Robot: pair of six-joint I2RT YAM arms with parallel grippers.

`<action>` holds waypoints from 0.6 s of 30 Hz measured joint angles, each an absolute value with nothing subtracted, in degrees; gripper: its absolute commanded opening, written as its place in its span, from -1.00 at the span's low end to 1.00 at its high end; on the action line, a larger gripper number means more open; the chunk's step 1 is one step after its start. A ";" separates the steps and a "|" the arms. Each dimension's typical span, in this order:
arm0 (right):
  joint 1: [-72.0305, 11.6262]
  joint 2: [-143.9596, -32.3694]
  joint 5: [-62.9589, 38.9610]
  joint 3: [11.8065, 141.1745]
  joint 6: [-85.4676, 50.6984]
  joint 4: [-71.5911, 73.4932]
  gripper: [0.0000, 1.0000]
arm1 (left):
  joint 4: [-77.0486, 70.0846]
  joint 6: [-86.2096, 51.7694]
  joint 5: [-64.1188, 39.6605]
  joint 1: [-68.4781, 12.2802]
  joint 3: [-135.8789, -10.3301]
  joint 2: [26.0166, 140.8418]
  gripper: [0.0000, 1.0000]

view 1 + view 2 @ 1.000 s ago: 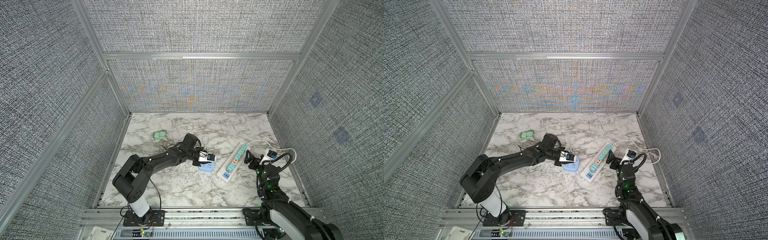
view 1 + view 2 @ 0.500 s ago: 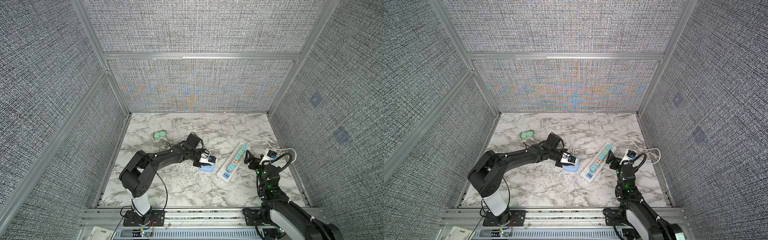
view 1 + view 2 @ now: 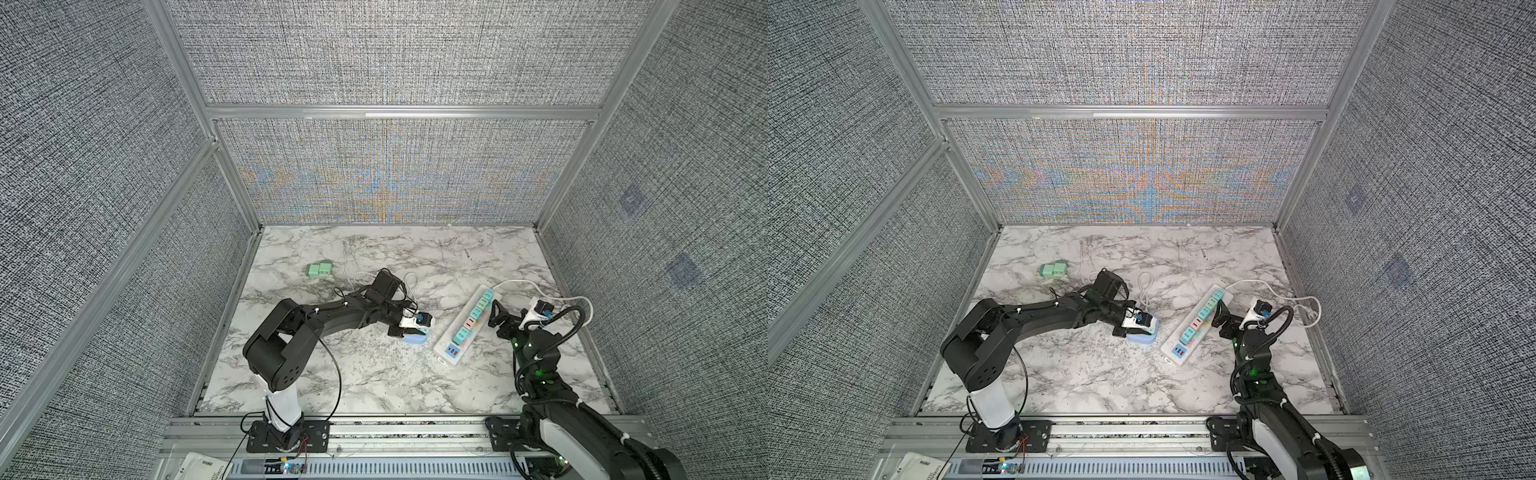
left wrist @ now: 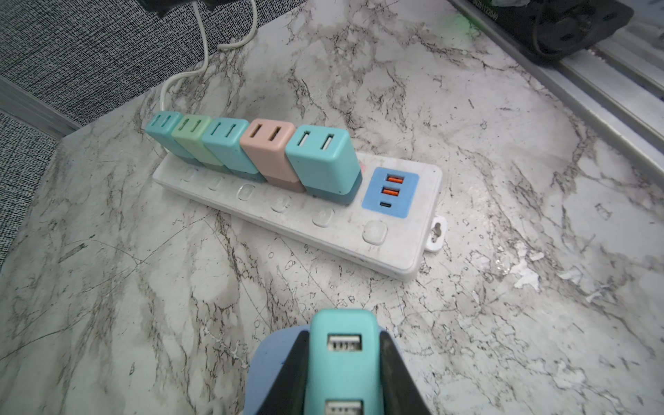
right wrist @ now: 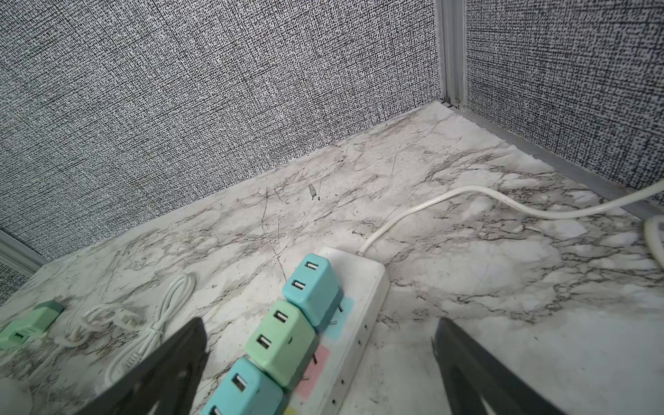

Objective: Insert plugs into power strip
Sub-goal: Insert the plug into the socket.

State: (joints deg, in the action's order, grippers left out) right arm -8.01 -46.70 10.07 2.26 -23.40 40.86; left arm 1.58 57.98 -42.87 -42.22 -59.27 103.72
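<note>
Marble-patterned worktop [image 3: 374, 374] in both top views: a white power strip [image 3: 444, 357] lies right of centre with 5 plugs [image 3: 471, 323] in a row. The left fingers [image 3: 395, 331] pinch a teal plug [image 3: 420, 331] near it, over a pale blue block [image 3: 415, 340]; 2 green plugs [image 3: 319, 270] lie far left. Print on a white sheet [image 3: 203, 471] is too small to read. Left wrist view: the strip's blue panel [image 4: 390, 192] has 2 orange ports. Right wrist view: the right fingers [image 5: 172, 359] stand spread wide, the strip's cord end between them.

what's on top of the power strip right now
Five plugs stand in a row on the power strip: teal, green, teal, pink, teal, beside a blue USB panel. Their prongs and the sockets beneath are covered.
</note>
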 measured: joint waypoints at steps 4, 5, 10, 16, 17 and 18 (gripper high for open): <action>-8.01 -46.57 10.07 2.26 -23.40 40.77 0.99 | 1.37 57.17 -42.96 -42.17 -59.51 104.03 -1.00; -8.01 -46.54 10.07 2.26 -23.40 40.73 0.99 | 1.37 56.93 -42.96 -42.17 -59.53 104.03 -1.00; -7.97 -46.44 10.07 2.26 -23.38 40.62 0.99 | 2.44 56.51 -41.98 -41.93 -60.25 104.03 -1.00; -7.97 -46.33 10.04 2.26 -23.38 40.47 0.99 | 4.10 56.38 -41.28 -41.91 -60.38 104.03 -1.00; -7.97 -46.30 10.04 2.26 -23.38 40.47 0.99 | 4.51 56.38 -41.34 -41.91 -60.53 104.09 -1.00; -7.97 -46.26 10.04 2.26 -23.38 40.47 0.99 | 4.67 56.38 -41.54 -41.91 -60.64 104.20 -1.00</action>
